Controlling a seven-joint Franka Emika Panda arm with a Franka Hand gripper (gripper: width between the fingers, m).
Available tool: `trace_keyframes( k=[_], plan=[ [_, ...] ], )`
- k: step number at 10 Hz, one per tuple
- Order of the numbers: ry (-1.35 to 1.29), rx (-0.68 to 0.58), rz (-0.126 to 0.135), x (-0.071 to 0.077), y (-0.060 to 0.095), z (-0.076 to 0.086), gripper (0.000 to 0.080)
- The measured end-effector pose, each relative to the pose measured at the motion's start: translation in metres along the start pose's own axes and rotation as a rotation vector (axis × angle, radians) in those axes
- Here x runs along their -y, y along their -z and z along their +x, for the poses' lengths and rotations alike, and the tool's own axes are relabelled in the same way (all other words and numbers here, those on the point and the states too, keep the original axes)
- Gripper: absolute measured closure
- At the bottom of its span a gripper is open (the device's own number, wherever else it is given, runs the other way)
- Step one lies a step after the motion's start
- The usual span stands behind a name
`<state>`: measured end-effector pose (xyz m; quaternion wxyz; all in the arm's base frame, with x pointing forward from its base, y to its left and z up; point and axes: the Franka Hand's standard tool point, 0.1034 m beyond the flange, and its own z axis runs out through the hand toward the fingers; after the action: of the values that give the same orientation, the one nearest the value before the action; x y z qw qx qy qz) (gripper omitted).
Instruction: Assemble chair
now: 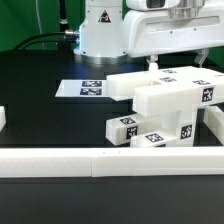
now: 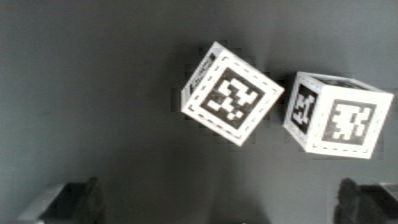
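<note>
We see glossy white chair parts (image 1: pixel 160 100) bearing square black-and-white tags (image 1: pixel 205 97) in a blocky pattern. The table (image 1: pixel 40 115) under them is black. The near rail (image 1: pixel 60 162) is plain white. The far marker board (image 1: pixel 88 89) is white with black square markings. The arm (image 1: pixel 105 30) is white, and the backdrop (image 1: pixel 20 20) at the exterior view's left is green. In the wrist view, two white blocks (image 2: pixel 231 97) show tags framed by thin dashed lines.
</note>
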<state>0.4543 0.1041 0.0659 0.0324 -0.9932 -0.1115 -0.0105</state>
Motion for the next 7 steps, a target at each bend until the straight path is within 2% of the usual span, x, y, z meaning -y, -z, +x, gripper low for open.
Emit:
trace_keyframes(
  k=[1,2,3,4,5,7],
  plan=[
    [-0.108,-0.025,-0.007,0.009,-0.002,-0.004,0.0151],
    [-0.180,-0.021,-0.007,0.030,-0.007,-0.013,0.0151],
    [-0.226,-0.012,-0.008,0.050,-0.013,-0.015,0.0151],
    [-0.249,-0.008,-0.009,0.062,-0.018,-0.013,0.0151],
    [-0.244,-0.008,-0.009,0.066,-0.021,-0.010,0.0151],
    [-0.248,-0.007,-0.010,0.064,-0.020,-0.011,0.0151]
  ],
)
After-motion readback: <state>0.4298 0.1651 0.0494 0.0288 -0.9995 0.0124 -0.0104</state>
